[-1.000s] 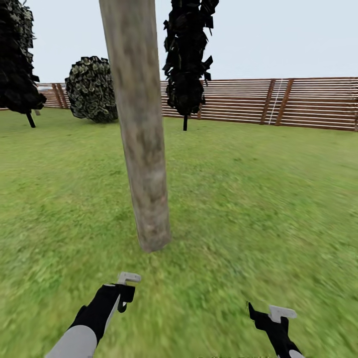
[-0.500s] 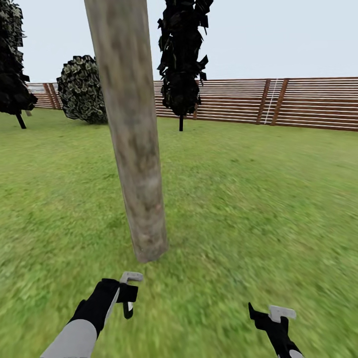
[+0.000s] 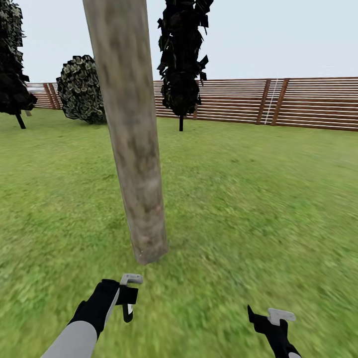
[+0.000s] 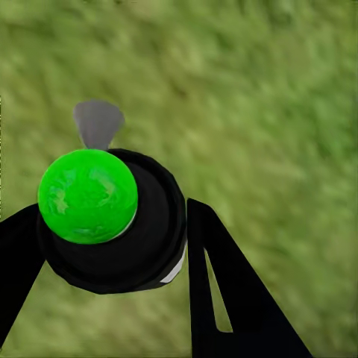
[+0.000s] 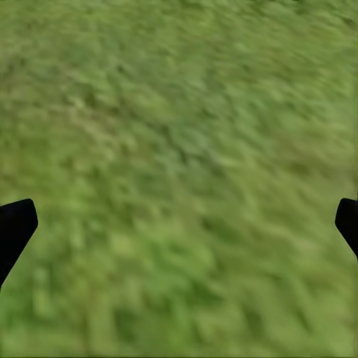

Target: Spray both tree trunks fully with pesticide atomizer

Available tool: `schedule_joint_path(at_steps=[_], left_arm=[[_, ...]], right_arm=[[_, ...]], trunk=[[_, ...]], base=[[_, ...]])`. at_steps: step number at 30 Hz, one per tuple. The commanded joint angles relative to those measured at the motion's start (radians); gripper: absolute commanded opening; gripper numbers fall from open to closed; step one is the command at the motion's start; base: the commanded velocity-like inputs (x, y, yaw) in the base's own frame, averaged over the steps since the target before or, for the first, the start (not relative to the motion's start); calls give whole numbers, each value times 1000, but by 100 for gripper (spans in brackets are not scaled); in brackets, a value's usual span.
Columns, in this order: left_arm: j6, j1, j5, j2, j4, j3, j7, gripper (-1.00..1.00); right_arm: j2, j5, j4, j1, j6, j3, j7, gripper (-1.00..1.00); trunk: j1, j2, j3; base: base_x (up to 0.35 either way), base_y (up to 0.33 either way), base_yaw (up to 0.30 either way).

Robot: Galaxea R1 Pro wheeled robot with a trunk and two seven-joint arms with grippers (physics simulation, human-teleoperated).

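Observation:
A thick pale grey-brown mottled tree trunk (image 3: 134, 149) rises from the grass floor (image 3: 248, 199) just ahead of me; its leaves are above the head view. My left gripper (image 3: 127, 297) hovers low in front of the trunk's base, shut on the pesticide atomizer (image 3: 128, 309), a small black bottle with a white label. In the left wrist view the atomizer (image 4: 142, 246) shows a bright green cap, clamped between the black fingers (image 4: 224, 298) of the left gripper (image 4: 112, 250). My right gripper (image 3: 271, 318) hangs open over bare grass, fingertips wide apart (image 5: 179, 224). Pesticide is out of view.
Two all-black trees with thin trunks (image 3: 181, 59) (image 3: 12, 64) and a round bush (image 3: 82, 89) stand far back near the brown slat fence (image 3: 298, 102). Open lawn spreads to the right of the trunk.
The whole head view has shifted a little, so the camera moved. The atomizer now hangs lower under the left gripper. The right arm has barely moved.

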Motion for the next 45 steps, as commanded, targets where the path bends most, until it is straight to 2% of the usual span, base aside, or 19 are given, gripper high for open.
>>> schedule_joint_path(at_steps=[1,10,11,13,17,20,21,23,25,26,27,30,34,35,36,40,42,45], left_arm=[[0,0,0,0,0,-2,0,-100],[-2,0,1,-12,17,-8,-5,-100],[-5,0,2,-35,21,-9,-6,-100],[-6,0,0,-49,20,-9,-6,-100],[-15,1,0,-43,5,-5,-6,-100],[-67,2,-2,-37,-3,-4,-5,-100],[-93,3,-2,-30,-7,-4,-5,-100],[-115,3,-1,0,-11,-2,-5,-100],[-121,3,0,45,-13,-1,-16,-100],[-123,2,0,86,-15,1,-46,-100],[-123,2,0,105,-22,0,-70,-100],[-123,2,0,120,-57,-2,-102,-100],[-123,4,-1,109,-88,-9,-113,-100],[-123,4,-1,102,-89,-10,-113,-100],[-122,3,-2,83,-90,-11,-114,-100],[-117,-4,-4,58,-93,-12,-115,-100],[-110,-9,-5,57,-93,-14,-115,-100],[-87,-10,-6,72,-94,-14,-117,-100]], right_arm=[[0,0,0,0,0,0,0,100],[0,0,0,0,0,0,0,100],[0,0,0,0,0,0,0,100],[0,0,0,0,0,1,0,100],[0,0,0,0,0,0,0,100],[0,0,0,0,0,0,1,100],[0,0,0,0,0,1,1,100],[0,0,0,0,0,0,2,100],[0,0,1,0,0,1,4,100],[1,0,1,0,0,1,5,100],[1,0,1,0,0,1,5,100],[1,0,2,0,0,1,5,100],[2,0,3,0,0,1,4,100],[2,0,3,0,0,1,4,100],[2,0,3,0,0,1,3,100],[2,0,2,0,0,1,3,100],[2,0,2,0,0,1,3,100],[3,0,2,0,0,1,3,100]], trunk=[[0,0,0],[0,0,0],[0,0,0],[0,0,0],[0,0,0],[0,0,0],[0,0,0],[0,0,0],[0,0,0],[0,0,0],[0,0,0],[0,0,0],[0,0,0],[0,0,0],[0,0,0],[0,0,0],[0,0,0],[0,0,0]], base=[[226,0,0],[180,-77,0],[5,-4,0],[2,-1,0],[-13,11,0],[-197,160,0],[-252,204,0],[-234,198,0],[-158,142,0],[-79,72,0],[-40,37,0],[-18,16,0],[-2,2,0],[0,0,0],[0,0,0],[0,0,0],[0,0,0],[0,0,0]])
